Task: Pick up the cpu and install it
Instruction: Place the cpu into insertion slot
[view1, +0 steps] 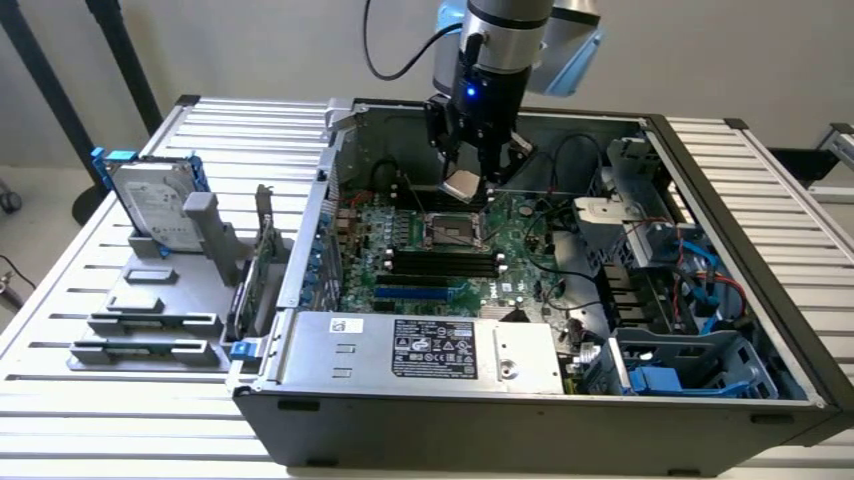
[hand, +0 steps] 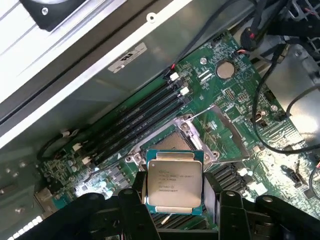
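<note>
The arm (view1: 510, 30) comes down from above, its last silver-and-black segment nearly vertical and leaning slightly toward the exterior view's left. A small blue light (view1: 470, 92) glows on the black wrist (view1: 474, 85). Below it the gripper (view1: 465, 178) points downward. Its two black fingers (hand: 138, 196) stand wide apart and are clamped on opposite edges of the cpu (hand: 174, 182), which hangs tilted between them.

The cpu (hand: 174, 182) is hiding part of the socket (hand: 175, 142) beneath it, and the jaws are covering the chip's side edges.
</note>
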